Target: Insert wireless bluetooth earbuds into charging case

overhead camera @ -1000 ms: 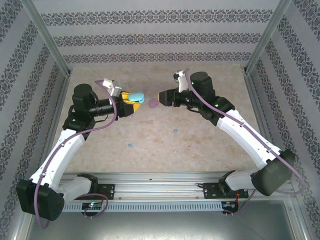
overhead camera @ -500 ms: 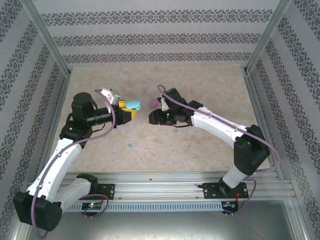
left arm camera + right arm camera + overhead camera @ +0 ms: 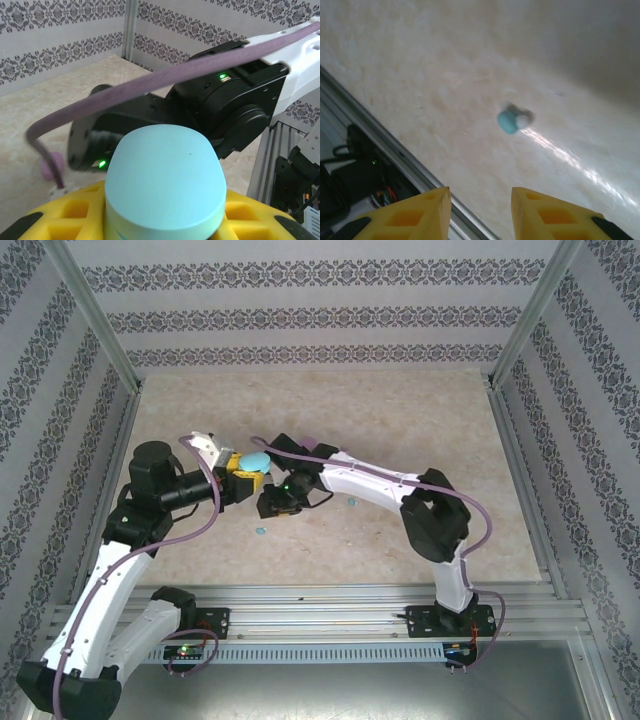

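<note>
Shifting leftward: right end effector point(image 3: 270, 503) now between cyan case point(image 3: 257, 458) and cyan earbud point(image 3: 260, 530)

Cyan case point(image 3: 165, 180); cyan earbud point(image 3: 509, 121); purple cable point(image 3: 150, 85); beige marbled table point(image 3: 400, 410); grey damask-striped walls point(image 3: 320, 300).

1. Pale beige marbled worktop point(image 3: 400, 410), glossy, with a streak of reflected light in the right wrist view
2. Walls point(image 3: 320, 300) on the far, left and right sides, papered in grey damask bands
3. Aluminium posts point(image 3: 100, 328) at the far corners
4. Slotted metal rail point(image 3: 320, 615) along the near edge
</note>
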You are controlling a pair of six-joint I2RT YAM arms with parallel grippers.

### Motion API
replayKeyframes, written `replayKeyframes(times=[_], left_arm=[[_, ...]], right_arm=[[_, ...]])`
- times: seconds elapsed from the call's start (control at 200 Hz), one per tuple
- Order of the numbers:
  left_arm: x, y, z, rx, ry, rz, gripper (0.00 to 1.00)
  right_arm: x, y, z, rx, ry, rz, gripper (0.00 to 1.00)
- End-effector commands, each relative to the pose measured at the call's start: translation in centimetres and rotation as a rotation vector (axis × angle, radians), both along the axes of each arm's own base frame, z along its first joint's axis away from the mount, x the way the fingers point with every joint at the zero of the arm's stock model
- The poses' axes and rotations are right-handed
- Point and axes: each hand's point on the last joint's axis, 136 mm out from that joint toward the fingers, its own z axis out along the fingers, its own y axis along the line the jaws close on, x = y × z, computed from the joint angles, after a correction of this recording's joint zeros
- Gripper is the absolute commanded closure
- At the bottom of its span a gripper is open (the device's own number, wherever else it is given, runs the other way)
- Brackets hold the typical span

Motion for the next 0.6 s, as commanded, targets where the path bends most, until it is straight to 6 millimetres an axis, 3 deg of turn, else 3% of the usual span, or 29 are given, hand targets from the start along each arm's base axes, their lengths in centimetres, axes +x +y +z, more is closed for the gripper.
replayKeyframes(times=[0.0, 0.37, 0.595], left_arm=[[-0.7, 0.5, 1.6, -0.008, -0.042, 0.021, 0.82], [-3.0, 1.1, 5.2, -0.081, -0.103, 0.042, 0.82], [-4.9, 0.4, 6.8, -0.1, -0.106, -0.044, 0.81]], right_arm=[[-1.4, -0.2, -0.6, -0.086, -0.049, 0.19, 0.64], [0.7, 1.2, -1.8, -0.123, -0.281, 0.41, 0.66], [1.7, 2.3, -0.7, 0.03, -0.207, 0.343, 0.68]])
